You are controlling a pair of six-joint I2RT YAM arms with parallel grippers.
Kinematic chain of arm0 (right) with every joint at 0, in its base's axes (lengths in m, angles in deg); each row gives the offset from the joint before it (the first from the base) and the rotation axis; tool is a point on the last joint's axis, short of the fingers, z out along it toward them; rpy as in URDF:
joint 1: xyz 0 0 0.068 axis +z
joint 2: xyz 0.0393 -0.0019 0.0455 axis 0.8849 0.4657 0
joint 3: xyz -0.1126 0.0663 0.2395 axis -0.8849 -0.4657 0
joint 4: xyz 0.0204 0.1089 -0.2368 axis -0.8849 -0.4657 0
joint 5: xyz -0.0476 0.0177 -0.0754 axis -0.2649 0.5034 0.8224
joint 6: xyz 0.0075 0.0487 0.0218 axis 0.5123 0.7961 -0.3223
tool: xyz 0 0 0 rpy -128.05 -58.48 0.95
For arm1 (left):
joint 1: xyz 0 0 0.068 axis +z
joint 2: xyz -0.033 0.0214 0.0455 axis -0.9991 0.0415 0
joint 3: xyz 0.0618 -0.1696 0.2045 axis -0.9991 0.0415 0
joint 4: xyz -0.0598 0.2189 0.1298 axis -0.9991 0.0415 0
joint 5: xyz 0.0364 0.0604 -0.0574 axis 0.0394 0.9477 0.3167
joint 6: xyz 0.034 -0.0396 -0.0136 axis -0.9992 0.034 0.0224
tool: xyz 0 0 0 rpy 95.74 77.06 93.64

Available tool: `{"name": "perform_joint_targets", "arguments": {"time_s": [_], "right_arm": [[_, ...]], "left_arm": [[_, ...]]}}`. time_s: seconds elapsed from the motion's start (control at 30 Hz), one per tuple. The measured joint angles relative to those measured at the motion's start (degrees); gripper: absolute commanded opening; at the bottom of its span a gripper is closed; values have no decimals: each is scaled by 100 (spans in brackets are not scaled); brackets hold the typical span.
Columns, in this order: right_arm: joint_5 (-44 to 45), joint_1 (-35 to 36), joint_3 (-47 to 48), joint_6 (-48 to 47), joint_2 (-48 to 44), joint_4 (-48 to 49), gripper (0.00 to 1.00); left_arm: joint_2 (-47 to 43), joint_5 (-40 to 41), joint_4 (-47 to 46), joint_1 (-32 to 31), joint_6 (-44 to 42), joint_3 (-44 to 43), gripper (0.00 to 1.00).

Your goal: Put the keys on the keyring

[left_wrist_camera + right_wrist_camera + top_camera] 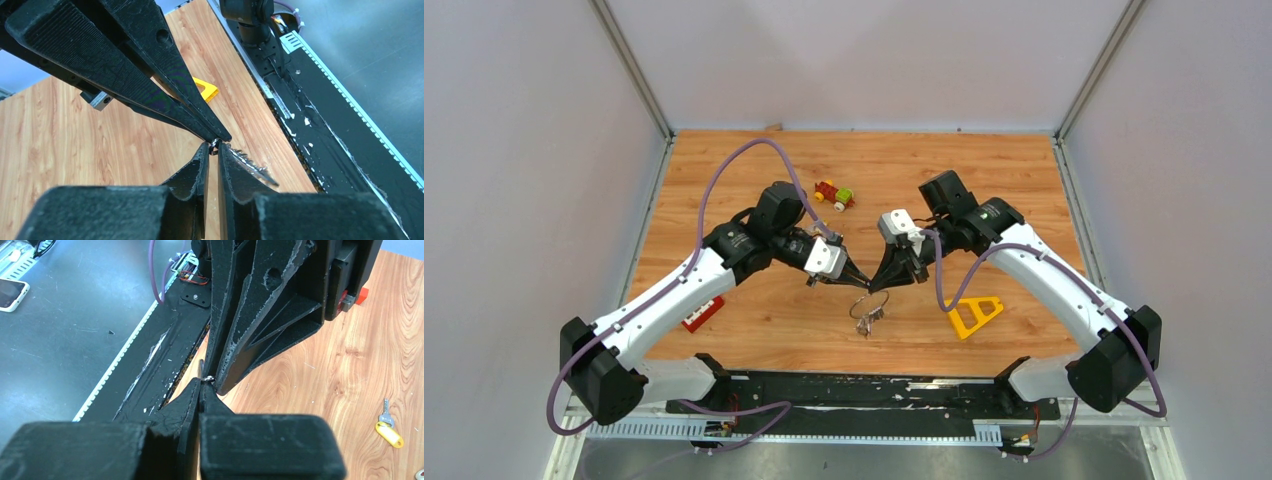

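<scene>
While my claws meet at frame centre, the right claw (876, 288) is clamped on the keyring (861, 303), keys (871, 318) bunched just below. The left claw (862, 282) is nearly together; I cannot tell its grip.

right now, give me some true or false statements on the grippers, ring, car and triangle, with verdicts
1. The right gripper is shut, its tips at the ring. True.
2. The left gripper is far from the right one. False: their tips meet at the ring.
3. The car sits between the two grippers. False: it lies beyond them, farther from the arm bases.
4. The triangle lies on the right arm's side. True.
5. A yellow-tagged key lies loose on the table. True.
</scene>
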Motion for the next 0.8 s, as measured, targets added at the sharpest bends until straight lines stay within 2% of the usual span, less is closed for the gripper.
{"name": "perform_joint_targets", "arguments": {"time_s": [0.3, 0.63, 0.8], "right_arm": [[105, 0, -13, 160, 0, 70, 0], [332, -4, -37, 675, -2, 337, 0], [472, -37, -133, 997, -13, 612, 4]], "left_arm": [[0, 114, -2, 0, 127, 0, 0], [-22, 400, -186, 7, 616, 52, 0], [-92, 671, -396, 7, 1001, 177, 0]]}}
